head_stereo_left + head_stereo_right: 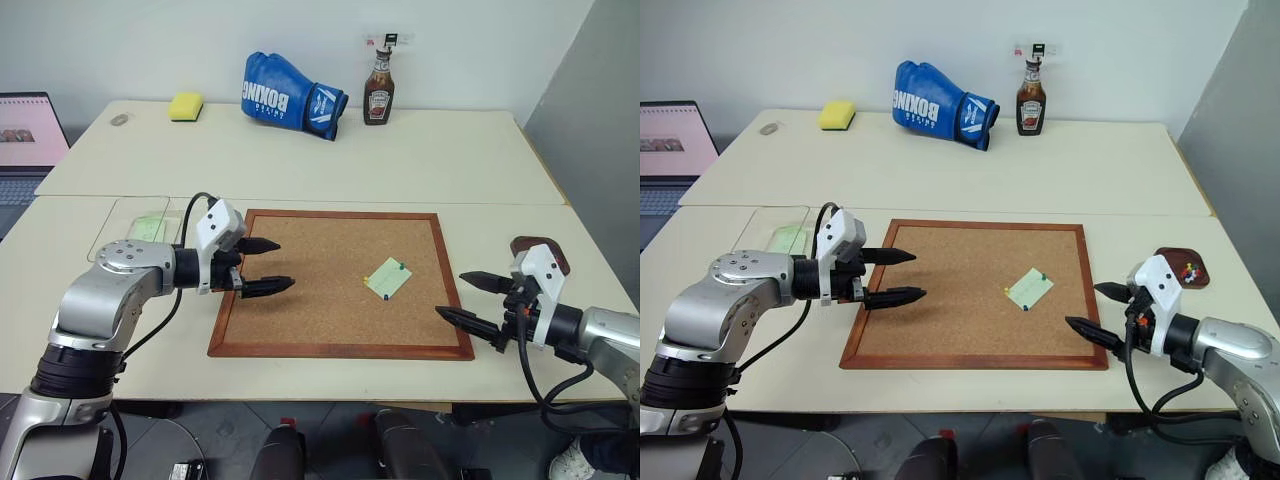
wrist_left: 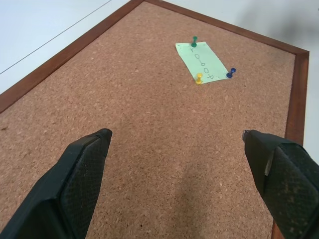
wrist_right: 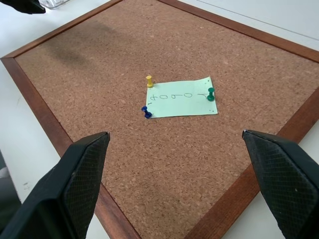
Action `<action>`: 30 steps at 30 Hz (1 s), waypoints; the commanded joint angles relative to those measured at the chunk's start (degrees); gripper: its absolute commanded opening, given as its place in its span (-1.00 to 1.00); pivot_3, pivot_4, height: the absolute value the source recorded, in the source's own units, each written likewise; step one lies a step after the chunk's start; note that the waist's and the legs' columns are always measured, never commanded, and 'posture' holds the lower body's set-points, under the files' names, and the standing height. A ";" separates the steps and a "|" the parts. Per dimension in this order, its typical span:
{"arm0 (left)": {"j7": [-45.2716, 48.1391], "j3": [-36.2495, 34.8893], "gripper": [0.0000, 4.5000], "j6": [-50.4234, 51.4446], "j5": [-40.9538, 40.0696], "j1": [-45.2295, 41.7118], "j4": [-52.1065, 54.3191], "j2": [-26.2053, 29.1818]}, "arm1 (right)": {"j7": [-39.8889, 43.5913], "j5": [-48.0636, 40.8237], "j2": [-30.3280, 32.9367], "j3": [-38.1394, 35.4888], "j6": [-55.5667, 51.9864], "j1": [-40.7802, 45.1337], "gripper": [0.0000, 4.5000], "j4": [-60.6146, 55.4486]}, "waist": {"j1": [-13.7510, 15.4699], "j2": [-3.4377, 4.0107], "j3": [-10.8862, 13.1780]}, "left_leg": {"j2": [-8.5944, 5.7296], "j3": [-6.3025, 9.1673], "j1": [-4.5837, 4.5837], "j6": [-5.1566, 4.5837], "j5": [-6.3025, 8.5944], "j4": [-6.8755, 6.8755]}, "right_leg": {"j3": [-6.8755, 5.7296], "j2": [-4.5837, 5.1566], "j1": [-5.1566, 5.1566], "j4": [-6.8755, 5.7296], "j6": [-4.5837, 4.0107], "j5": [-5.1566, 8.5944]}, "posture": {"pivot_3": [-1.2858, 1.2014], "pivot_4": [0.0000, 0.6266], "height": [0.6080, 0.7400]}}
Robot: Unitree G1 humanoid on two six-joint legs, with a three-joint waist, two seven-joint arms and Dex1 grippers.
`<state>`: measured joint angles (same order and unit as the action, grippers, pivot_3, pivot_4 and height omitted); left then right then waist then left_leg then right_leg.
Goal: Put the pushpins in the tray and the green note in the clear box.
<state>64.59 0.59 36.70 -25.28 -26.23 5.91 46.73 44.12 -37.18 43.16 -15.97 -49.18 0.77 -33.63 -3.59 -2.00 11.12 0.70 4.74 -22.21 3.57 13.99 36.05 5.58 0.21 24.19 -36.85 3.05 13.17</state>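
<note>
The green note (image 1: 388, 278) lies on the right half of a corkboard (image 1: 300, 310), held down by three pushpins: green (image 3: 211, 93), yellow (image 3: 149, 80) and dark blue (image 3: 146, 112). My left gripper (image 1: 285, 264) is open over the board's left part, pointing toward the note from well short of it. Just off the board's right edge my right gripper (image 1: 450, 294) hangs open, also clear of the note. The reddish-brown tray (image 1: 1200, 280) sits on the table behind the right gripper, with small coloured pins in it. The clear box (image 1: 115, 220) stands left of the board, something pale green inside.
On the far table lie a blue boxing glove (image 1: 290, 95), a ketchup bottle (image 1: 379, 88) and a yellow sponge (image 1: 186, 106). A laptop (image 1: 30, 135) stands at the far left. The corkboard's wooden frame (image 1: 340, 350) runs close to the table's front edge.
</note>
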 commanded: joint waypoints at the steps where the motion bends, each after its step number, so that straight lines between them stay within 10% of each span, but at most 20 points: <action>1: 0.26 -0.42 0.99 -1.74 0.29 -0.44 0.34 0.31 | -0.37 -1.47 0.74 -1.11 0.35 0.38 1.00 -1.46 | 0.07 0.00 0.00 | 0.00 0.00 0.00 0.00 0.00 0.00 | 0.00 0.00 0.00 0.00 0.00 0.00 | 0.03 -0.52 1.00; 17: 0.07 0.71 0.99 -0.61 -0.43 -2.94 -2.22 -0.79 | -2.72 -2.65 0.54 -1.25 1.33 -0.98 1.00 -1.91 | 0.31 -0.02 0.01 | 0.00 0.00 0.00 0.00 0.00 0.03 | 0.00 0.00 -0.01 -0.04 0.03 -0.02 | 0.03 -0.52 1.00; 30: -3.97 1.29 -0.04 -2.99 -0.28 -4.44 -2.08 -8.56 | -6.79 2.26 -2.11 5.27 5.80 4.03 1.00 0.95 | 0.35 -0.02 0.01 | -0.01 0.01 0.02 0.00 0.00 0.06 | 0.00 -0.01 -0.02 -0.09 0.30 -0.18 | 0.03 -0.52 1.00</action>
<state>61.46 2.04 35.71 -25.48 -29.35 2.23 39.44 38.25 -36.46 41.94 -11.71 -45.49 3.44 -33.18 -3.25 -2.02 11.13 0.70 4.75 -22.19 3.57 13.98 36.11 5.58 0.20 24.16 -36.94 3.37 12.98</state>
